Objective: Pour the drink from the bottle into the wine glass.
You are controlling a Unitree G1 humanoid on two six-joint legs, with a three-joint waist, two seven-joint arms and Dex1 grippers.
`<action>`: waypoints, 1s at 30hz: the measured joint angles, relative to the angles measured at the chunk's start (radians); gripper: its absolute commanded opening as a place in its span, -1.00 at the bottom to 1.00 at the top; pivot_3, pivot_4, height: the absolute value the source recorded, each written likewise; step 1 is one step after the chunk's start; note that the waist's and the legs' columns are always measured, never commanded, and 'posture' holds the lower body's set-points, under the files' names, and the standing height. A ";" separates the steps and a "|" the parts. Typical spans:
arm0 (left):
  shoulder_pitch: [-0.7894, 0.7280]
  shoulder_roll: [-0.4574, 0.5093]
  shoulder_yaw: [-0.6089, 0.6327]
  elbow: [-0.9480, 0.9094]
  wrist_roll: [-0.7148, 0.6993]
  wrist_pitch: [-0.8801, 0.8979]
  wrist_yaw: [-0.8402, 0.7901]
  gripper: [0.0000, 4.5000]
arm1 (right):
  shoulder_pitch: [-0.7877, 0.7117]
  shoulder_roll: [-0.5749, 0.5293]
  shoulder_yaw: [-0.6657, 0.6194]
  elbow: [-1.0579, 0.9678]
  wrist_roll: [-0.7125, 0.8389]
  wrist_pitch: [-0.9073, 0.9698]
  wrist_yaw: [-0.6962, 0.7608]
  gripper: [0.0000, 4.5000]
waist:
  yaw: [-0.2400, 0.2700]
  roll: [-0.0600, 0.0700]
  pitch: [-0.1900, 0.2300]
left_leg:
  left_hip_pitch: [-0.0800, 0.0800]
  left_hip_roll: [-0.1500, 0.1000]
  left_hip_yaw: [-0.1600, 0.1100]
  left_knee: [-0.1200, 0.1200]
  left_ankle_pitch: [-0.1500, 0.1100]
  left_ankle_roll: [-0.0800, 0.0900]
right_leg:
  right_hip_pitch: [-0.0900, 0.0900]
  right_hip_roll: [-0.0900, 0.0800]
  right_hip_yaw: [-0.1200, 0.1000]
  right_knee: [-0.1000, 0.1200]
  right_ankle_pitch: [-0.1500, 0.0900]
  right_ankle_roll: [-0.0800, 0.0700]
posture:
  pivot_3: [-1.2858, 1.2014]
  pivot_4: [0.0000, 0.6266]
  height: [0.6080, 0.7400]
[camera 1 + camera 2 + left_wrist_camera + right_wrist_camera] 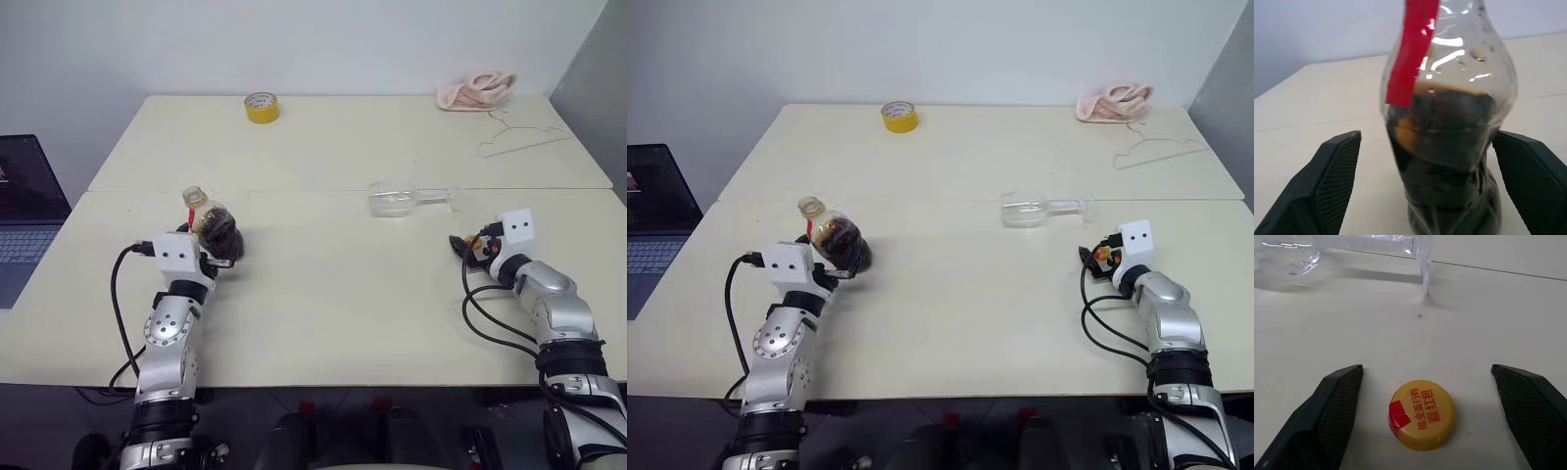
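Pale counter (323,294) runs under a white wall, with a yellow tape roll (262,107), a pink cloth (475,90) and a wire hanger (519,137) along its far edge. At the near left, the bottle (213,223) stands between the left gripper's (223,257) spread fingers (1327,186), the dark drink (1449,161) filling its lower body. It is uncapped. The wine glass (407,199) lies on its side right of centre. Nearer and further right, the right gripper's (464,249) fingers (1332,416) stand released around the yellow cap (1421,413), not touching it.
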 measured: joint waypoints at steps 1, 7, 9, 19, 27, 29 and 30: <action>0.000 0.000 0.003 -0.001 -0.003 0.000 0.000 0.99 | 0.000 0.000 0.000 0.000 -0.002 0.000 0.001 1.00 | 0.000 0.000 0.000 | 0.000 0.000 0.000 0.000 0.000 0.000 | 0.000 0.000 0.000 0.000 0.000 0.000 | 0.03 -0.52 1.00; 0.000 0.001 0.010 -0.005 -0.024 0.006 -0.017 0.99 | -0.001 0.000 0.000 0.000 -0.006 -0.001 0.003 1.00 | 0.000 0.000 0.000 | 0.000 0.000 0.000 0.000 0.000 0.000 | 0.000 0.000 0.000 0.000 0.000 0.000 | 0.03 -0.52 1.00; 0.000 0.001 0.010 -0.007 -0.031 0.014 -0.021 0.99 | -0.001 0.000 0.000 0.000 -0.006 -0.001 0.003 1.00 | 0.000 0.000 0.000 | 0.000 0.000 0.000 0.000 0.000 0.000 | 0.000 0.000 0.000 0.000 0.000 0.000 | 0.03 -0.52 1.00; 0.002 0.001 0.010 -0.045 -0.049 0.034 -0.044 0.99 | -0.001 0.000 0.000 0.000 -0.007 -0.001 0.007 1.00 | 0.000 0.000 0.000 | 0.000 0.000 0.000 0.000 0.000 0.000 | 0.000 0.000 0.000 0.000 0.000 0.000 | 0.03 -0.52 1.00; 0.006 0.012 0.018 -0.066 -0.067 0.057 -0.061 0.99 | -0.001 0.000 0.000 0.000 -0.007 -0.001 0.007 1.00 | 0.000 0.000 0.000 | 0.000 0.000 0.000 0.000 0.000 0.000 | 0.000 0.000 0.000 0.000 0.000 0.000 | 0.03 -0.52 1.00; 0.018 0.011 0.018 -0.082 -0.070 0.065 -0.061 0.99 | -0.001 0.000 0.000 0.000 -0.007 -0.001 0.007 1.00 | 0.000 0.000 0.000 | 0.000 0.000 0.000 0.000 0.000 0.000 | 0.000 0.000 0.000 0.000 0.000 0.000 | 0.03 -0.52 1.00; 0.028 0.008 0.018 -0.087 -0.071 0.068 -0.061 0.99 | -0.001 0.000 0.000 0.000 -0.007 -0.001 0.007 1.00 | 0.000 0.000 0.000 | 0.000 0.000 0.000 0.000 0.000 0.000 | 0.000 0.000 0.000 0.000 0.000 0.000 | 0.03 -0.52 1.00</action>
